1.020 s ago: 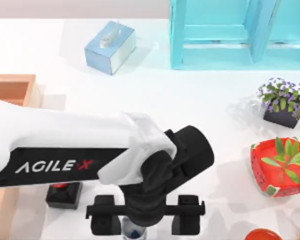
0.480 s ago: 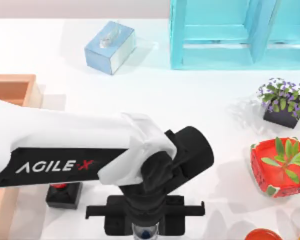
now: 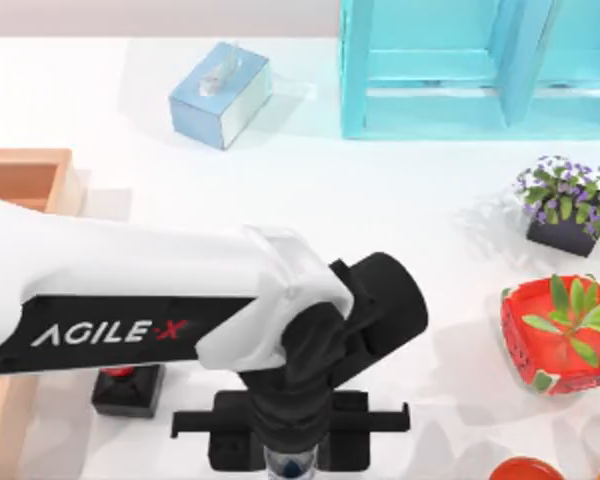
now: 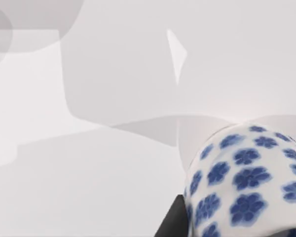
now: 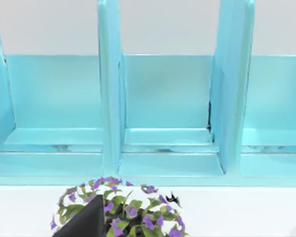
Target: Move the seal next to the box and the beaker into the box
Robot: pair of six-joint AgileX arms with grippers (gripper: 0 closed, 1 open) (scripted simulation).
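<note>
My left arm reaches in from the left, and my left gripper (image 3: 290, 452) points down near the table's front edge, shut on the beaker (image 3: 290, 468). In the left wrist view the beaker (image 4: 246, 182) is a white cup with blue flowers, with a dark fingertip (image 4: 173, 224) against its side. The seal (image 3: 128, 388), a black block with a red knob, stands just left of the gripper, partly under the arm. The box (image 3: 25, 170), an orange-brown tray with light walls, lies at the left edge, largely covered by the arm.
A light blue tissue box (image 3: 220, 93) sits at the back left and a turquoise shelf (image 3: 480, 70) at the back right. A purple flower pot (image 3: 568, 205) and a red planter (image 3: 565, 335) stand on the right. A red round object (image 3: 525, 470) is at the front right.
The left gripper's fingers have drawn inward from wide apart to close against the beaker. The arm itself has stayed in place.
</note>
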